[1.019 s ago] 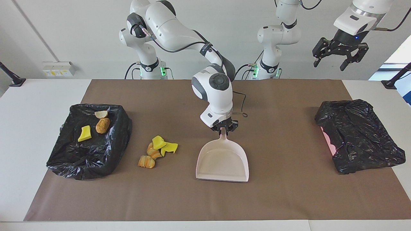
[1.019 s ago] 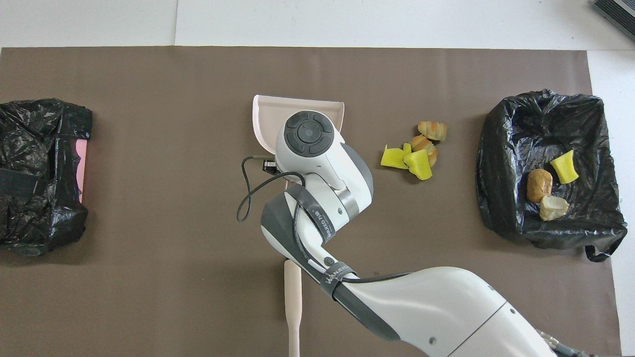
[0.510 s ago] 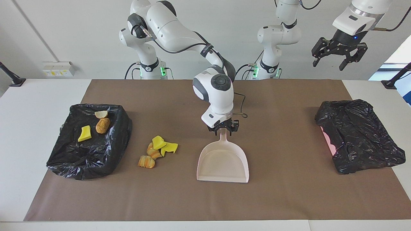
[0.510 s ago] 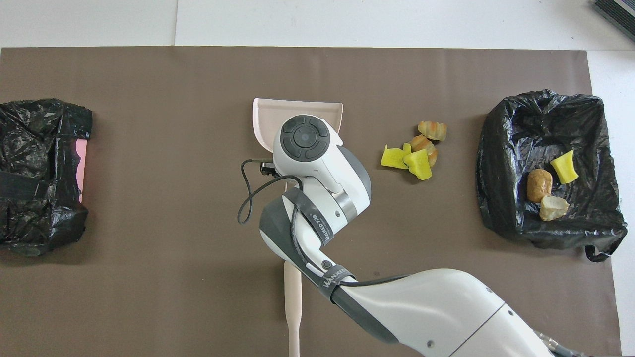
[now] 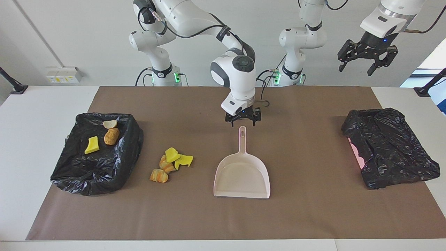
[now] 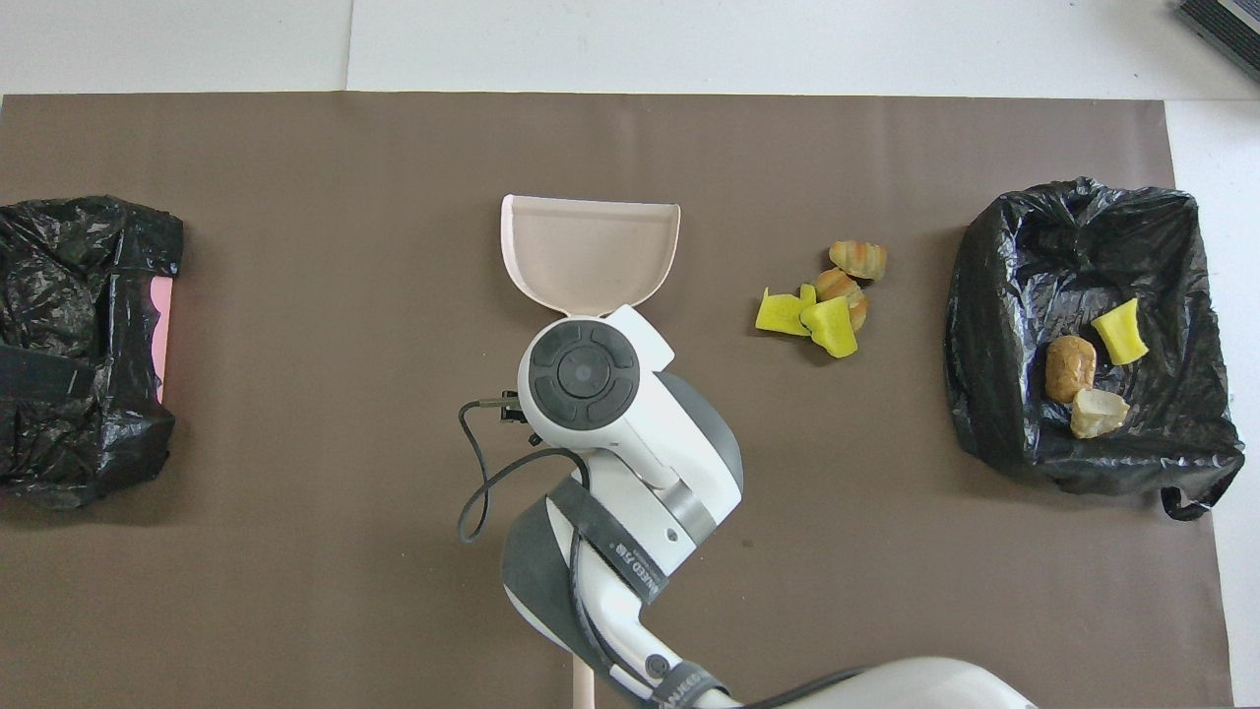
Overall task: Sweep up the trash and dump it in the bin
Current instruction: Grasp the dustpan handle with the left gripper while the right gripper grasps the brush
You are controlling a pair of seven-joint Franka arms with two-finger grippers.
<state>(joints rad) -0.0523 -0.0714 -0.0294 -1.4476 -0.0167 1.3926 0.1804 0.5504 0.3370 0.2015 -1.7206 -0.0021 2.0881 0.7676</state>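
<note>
Pink dustpan (image 5: 242, 174) flat mid-mat | right pincer (image 5: 243, 120) open over handle | left pincer (image 5: 364, 62) open, waiting

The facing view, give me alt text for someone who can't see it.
The right gripper hangs open over the handle of the empty pink dustpan, which lies flat mid-table. Loose trash sits between the dustpan and an open lined bin already holding three scraps; the left gripper waits open, raised behind a crumpled black bag.
</note>
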